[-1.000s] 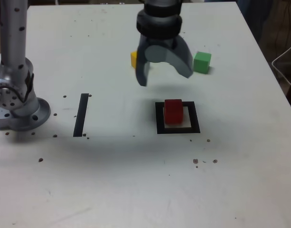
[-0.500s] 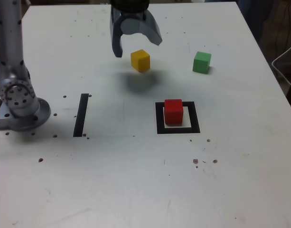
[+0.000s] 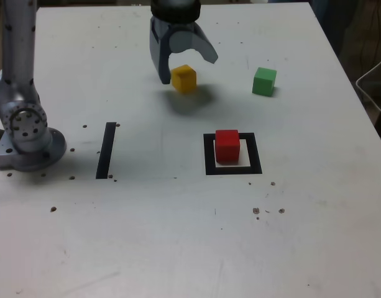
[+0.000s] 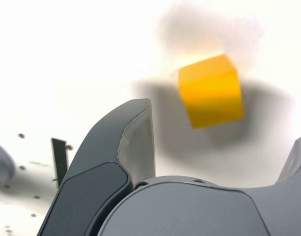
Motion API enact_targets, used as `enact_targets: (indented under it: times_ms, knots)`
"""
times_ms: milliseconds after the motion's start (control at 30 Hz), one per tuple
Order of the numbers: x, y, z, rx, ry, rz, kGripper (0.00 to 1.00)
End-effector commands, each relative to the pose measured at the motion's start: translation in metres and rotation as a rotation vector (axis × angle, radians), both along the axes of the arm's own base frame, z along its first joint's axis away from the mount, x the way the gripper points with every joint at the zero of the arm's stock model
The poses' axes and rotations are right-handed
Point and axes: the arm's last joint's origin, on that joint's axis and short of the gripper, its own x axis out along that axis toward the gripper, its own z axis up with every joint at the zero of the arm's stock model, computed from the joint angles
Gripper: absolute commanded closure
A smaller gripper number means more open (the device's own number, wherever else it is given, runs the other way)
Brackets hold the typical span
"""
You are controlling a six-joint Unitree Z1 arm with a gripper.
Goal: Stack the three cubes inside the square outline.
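Note:
A red cube (image 3: 227, 146) rests inside the black square outline (image 3: 233, 169) on the white table. At the back of the table the yellow cube (image 3: 184, 79) lies on the surface, and my gripper (image 3: 189, 69) hangs open right over it, one finger on each side, apart from it. Through the wrist camera the yellow cube (image 4: 210, 90) shows blurred between the two spread fingers (image 4: 133, 142). The green cube (image 3: 264, 81) sits alone toward the exterior view's right.
The arm's grey base (image 3: 25, 133) stands at the exterior view's left edge. A narrow black strip (image 3: 106, 149) lies between the base and the outline. Small dark specks dot the table's near half.
My gripper has swung from above the outline toward the back and the exterior view's left, then come down a little, still above the yellow cube. It stayed open throughout; no cube has moved.

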Motion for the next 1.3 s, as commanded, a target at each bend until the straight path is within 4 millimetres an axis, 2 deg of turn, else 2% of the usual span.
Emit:
enact_targets:
  times_ms: [0,233,433,700,867,1100,1267]
  knots:
    - [0.004,0.007,-0.008,0.000,0.003,0.020,0.03]
    - [0.019,0.016,-0.030,-0.007,0.005,0.039,0.11]
    - [0.025,0.020,-0.029,0.014,-0.005,0.050,0.19]
    - [0.024,0.019,-0.029,0.017,0.024,0.068,0.31]
    - [0.024,0.018,-0.030,0.014,0.026,0.072,0.43]
    - [0.024,0.019,-0.035,0.049,0.000,0.092,0.76]
    - [0.024,0.018,-0.036,0.067,-0.027,0.101,0.82]
